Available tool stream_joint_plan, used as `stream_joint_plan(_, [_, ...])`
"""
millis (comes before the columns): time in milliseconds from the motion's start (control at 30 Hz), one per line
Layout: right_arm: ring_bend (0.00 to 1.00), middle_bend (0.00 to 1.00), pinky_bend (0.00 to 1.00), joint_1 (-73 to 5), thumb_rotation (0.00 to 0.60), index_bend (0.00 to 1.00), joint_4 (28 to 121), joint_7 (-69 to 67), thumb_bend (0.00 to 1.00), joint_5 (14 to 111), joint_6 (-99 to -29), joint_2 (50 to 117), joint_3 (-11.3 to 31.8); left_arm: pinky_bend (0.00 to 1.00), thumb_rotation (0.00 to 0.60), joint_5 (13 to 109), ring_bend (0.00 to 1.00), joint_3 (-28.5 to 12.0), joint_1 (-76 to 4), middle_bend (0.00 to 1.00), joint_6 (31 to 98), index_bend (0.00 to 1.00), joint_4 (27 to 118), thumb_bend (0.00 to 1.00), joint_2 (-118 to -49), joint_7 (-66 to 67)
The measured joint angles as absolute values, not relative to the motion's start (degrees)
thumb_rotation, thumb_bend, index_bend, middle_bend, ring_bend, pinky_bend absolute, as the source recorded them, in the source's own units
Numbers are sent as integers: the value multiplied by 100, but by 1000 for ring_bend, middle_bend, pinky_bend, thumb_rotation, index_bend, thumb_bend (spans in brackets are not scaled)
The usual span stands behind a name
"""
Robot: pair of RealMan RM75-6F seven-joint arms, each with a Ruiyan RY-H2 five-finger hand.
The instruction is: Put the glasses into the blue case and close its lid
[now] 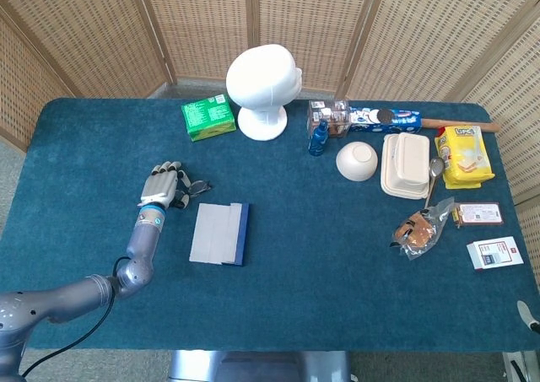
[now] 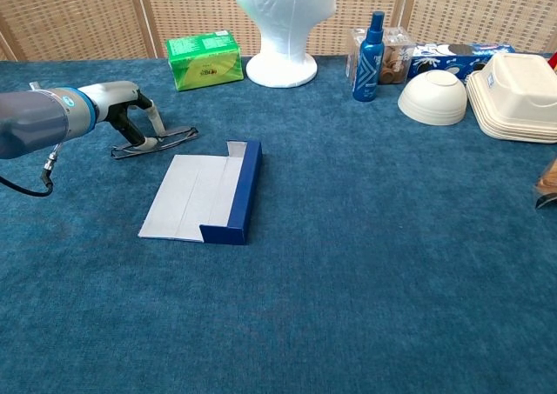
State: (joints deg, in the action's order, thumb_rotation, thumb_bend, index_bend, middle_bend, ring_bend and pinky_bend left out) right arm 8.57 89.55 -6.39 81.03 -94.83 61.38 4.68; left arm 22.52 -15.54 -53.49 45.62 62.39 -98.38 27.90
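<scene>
Glasses [image 2: 155, 142] lie at centre left on our table, just left of the open blue case [image 2: 209, 201]; our left hand [image 2: 130, 116] has fingers curled down on them, grip unclear.

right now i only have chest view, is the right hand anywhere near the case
observer: no. In head view only a tip of what looks like the right hand shows, at the table's near right corner, far from the case.
operator: ok, and from above how does the left hand sit on the glasses
observer: the left hand covers the left part of the glasses; one lens shows past its fingertips. I cannot tell if it grips them.
</scene>
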Motion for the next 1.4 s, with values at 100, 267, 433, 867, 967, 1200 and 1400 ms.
stream_joint_plan(100, [0, 127, 137, 866, 541, 0, 8960, -650, 241, 8119, -9492, 6132, 471, 0, 600, 2307, 0, -1526, -5323, 110, 4573, 406, 6306, 410, -9815, 2798])
stream_joint_plan(267, [0, 127, 139, 864, 539, 0, 8969, -676, 241, 8156, -9489, 6133, 473, 0, 600, 2461, 0, -1462, -5275, 115, 4629, 411, 6442, 416, -9786, 2803])
stream_joint_plan(433, [0, 127, 141, 878, 538, 0, 8952, -725, 240, 8176, -9507, 6132, 480, 0, 600, 2600, 0, -1444, -5251, 126, 4694, 438, 6575, 440, -9744, 2797])
stream_joint_plan(867, [0, 127, 142, 915, 531, 0, 8903, -801, 240, 8193, -9544, 6140, 494, 0, 600, 2724, 0, -1363, -5190, 164, 4757, 536, 6684, 468, -9732, 2832])
stream_joint_plan(967, [0, 127, 143, 927, 529, 0, 8897, -828, 239, 8197, -9555, 6138, 496, 0, 600, 2714, 0, -1337, -5197, 164, 4759, 536, 6657, 468, -9746, 2893])
stream_joint_plan(1200, [0, 127, 144, 937, 525, 0, 8869, -871, 240, 8201, -9553, 6141, 504, 4, 600, 2702, 0, -1336, -5217, 169, 4803, 561, 6661, 477, -9755, 2980])
stream_joint_plan(1400, [0, 127, 144, 956, 526, 0, 8838, -897, 240, 8207, -9571, 6147, 504, 13, 600, 2752, 0, -1359, -5201, 198, 4862, 604, 6681, 480, -9762, 2962])
